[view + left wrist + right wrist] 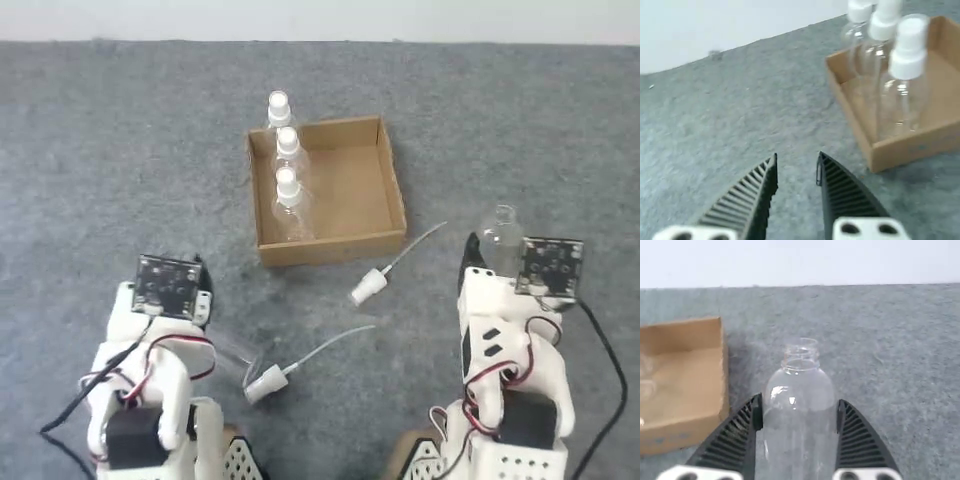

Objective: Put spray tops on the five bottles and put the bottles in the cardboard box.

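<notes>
Three done, two to go: the capped bottles [288, 190] stand in the box [330, 247] along one wall. We judge the step in hand to be capping bottle four. The right claw [799, 401] pinches the bare bottle [800, 375] by its body. The bottle is upright with its neck open, off to the side of the box. The left claw [797, 157] is spread with nothing between its jaws, over bare surface [100, 150] short of the box corner.

Two spray tops lie loose. The far top [368, 288] is just in front of the box, its tube running toward the held bottle. The near top [265, 383] lies beside the left arm, its tube trailing toward the middle.

For the next move, we reckon the left claw has to take a top by its head so the tube hangs free. It then has to feed the tube down the open neck while the right claw holds steady. The tube looks thin and bendy and the neck is narrow, so alignment is the hard part. After that the top gets seated and the bottle goes in beside the others.

Some things are hard to make out:
- **Fifth bottle:** a clear shape [235, 350] lies between the left arm and the near top. We take it for the fifth bottle on its side, but we are not sure.
- **Bare bottle's base:** it is cut off in the right wrist view, so we cannot tell whether the bottle rests on the surface or is lifted.
- **Farthest capped bottle:** it sits at the box's back corner. The high view does not settle whether it is inside the wall, though the left wrist view suggests it is.
</notes>
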Robot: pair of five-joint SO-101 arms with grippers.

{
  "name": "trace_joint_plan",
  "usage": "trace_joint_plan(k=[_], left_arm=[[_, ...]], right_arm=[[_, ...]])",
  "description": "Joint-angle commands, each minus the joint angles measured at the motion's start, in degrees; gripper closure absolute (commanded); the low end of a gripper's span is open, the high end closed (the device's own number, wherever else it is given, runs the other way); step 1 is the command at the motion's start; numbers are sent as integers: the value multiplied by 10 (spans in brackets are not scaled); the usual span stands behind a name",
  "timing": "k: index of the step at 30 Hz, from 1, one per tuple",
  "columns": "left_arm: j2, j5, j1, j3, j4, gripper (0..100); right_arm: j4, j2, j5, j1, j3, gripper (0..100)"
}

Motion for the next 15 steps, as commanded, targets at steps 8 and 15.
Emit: trace_joint_plan(k=[8, 15], left_arm=[[156, -5, 191, -94, -9, 870], [329, -3, 298, -182, -9, 872]], right_arm=[[-15, -16, -10, 29, -3, 955], [-18, -16, -10, 32, -1, 954]])
